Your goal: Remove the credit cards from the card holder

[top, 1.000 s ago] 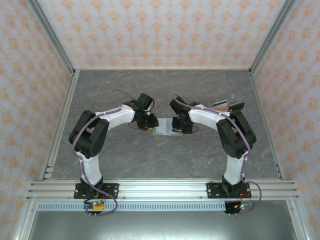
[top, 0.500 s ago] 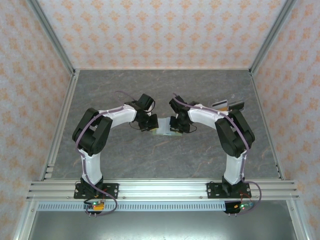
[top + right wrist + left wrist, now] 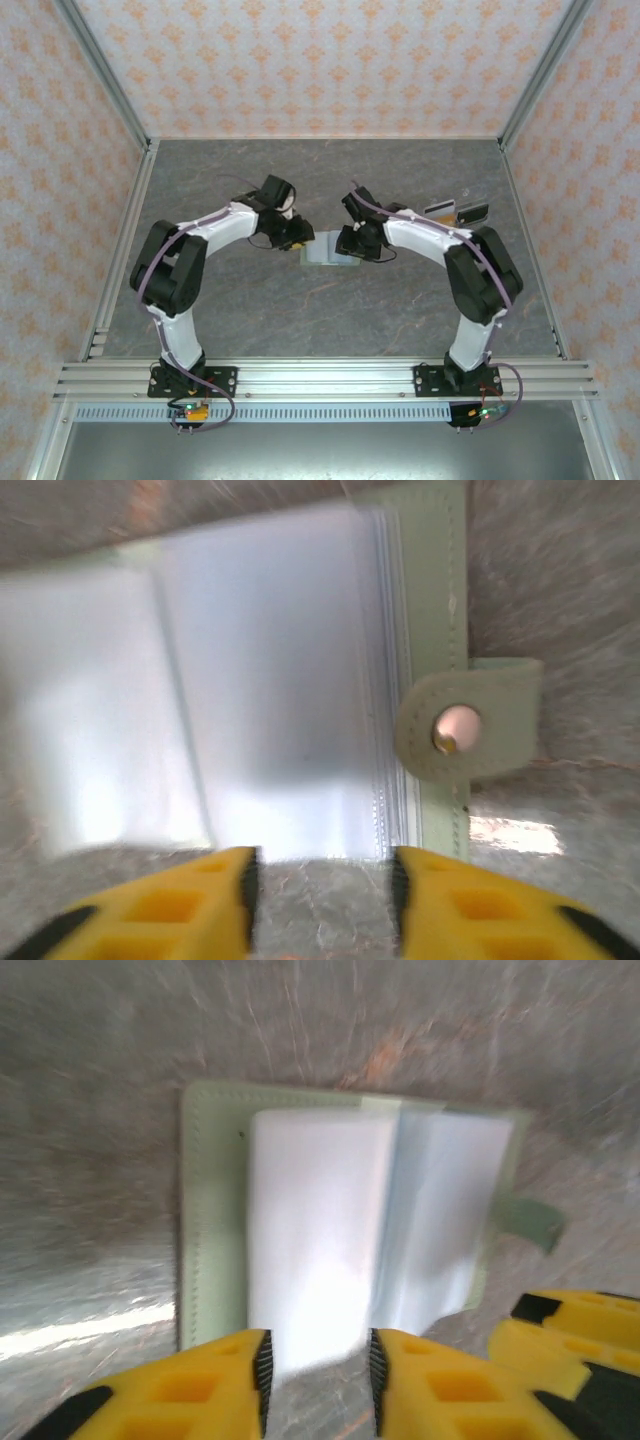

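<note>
Here the card holder (image 3: pixel 322 251) lies open flat on the grey table (image 3: pixel 300 180), between my two grippers. The overhead view places my left gripper (image 3: pixel 297 243) at the holder's left edge and my right gripper (image 3: pixel 346 247) at its right edge. It also shows two loose credit cards (image 3: pixel 440 210) side by side, well to the right of the holder. My wrist cameras show the holder's inside instead: pale clear pockets (image 3: pixel 320 1240) framed by the sage-green cover. The right wrist view adds the snap tab (image 3: pixel 465 730) with its stud. The pockets are blurred, so I cannot tell what is in them. Both pairs of my yellow fingers stand apart at the holder's edge, gripping nothing.
</note>
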`<move>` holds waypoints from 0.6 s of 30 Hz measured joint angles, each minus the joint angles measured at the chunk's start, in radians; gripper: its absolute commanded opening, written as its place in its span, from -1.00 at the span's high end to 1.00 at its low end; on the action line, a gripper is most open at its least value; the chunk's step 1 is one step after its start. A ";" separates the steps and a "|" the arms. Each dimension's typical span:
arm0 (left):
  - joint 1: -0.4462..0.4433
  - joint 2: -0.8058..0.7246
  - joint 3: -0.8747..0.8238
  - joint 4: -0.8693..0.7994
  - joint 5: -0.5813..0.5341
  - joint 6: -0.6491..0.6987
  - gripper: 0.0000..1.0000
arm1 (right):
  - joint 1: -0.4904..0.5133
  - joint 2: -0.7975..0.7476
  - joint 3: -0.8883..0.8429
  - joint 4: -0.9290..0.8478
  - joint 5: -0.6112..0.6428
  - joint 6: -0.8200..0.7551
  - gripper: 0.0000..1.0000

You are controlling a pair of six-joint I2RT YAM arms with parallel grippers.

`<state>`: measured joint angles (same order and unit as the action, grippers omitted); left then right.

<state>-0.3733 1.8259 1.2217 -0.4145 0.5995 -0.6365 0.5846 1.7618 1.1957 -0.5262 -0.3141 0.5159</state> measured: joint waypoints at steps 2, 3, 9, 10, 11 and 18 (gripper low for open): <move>0.030 -0.057 -0.009 -0.008 -0.010 0.011 -0.08 | -0.006 -0.069 -0.007 0.005 0.040 -0.003 -0.54; 0.047 -0.089 -0.016 -0.012 -0.018 0.016 -0.16 | -0.012 -0.107 -0.012 0.008 0.067 -0.008 -0.63; 0.151 -0.269 -0.079 -0.073 -0.147 0.055 -0.61 | -0.084 -0.297 -0.051 0.012 0.309 -0.042 -0.99; 0.167 -0.296 -0.088 -0.087 -0.185 0.063 -0.68 | -0.098 -0.323 -0.061 0.014 0.360 -0.047 -0.99; 0.186 -0.327 -0.100 -0.098 -0.229 0.067 -0.75 | -0.113 -0.348 -0.072 0.017 0.415 -0.051 -0.99; 0.275 -0.534 -0.259 -0.091 -0.562 0.069 -1.00 | -0.245 -0.509 -0.240 0.135 0.717 -0.069 -0.99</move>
<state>-0.0982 1.2919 0.9630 -0.5053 0.0372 -0.5674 0.3397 1.2526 0.9558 -0.3912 0.4030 0.4465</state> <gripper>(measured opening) 0.997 0.993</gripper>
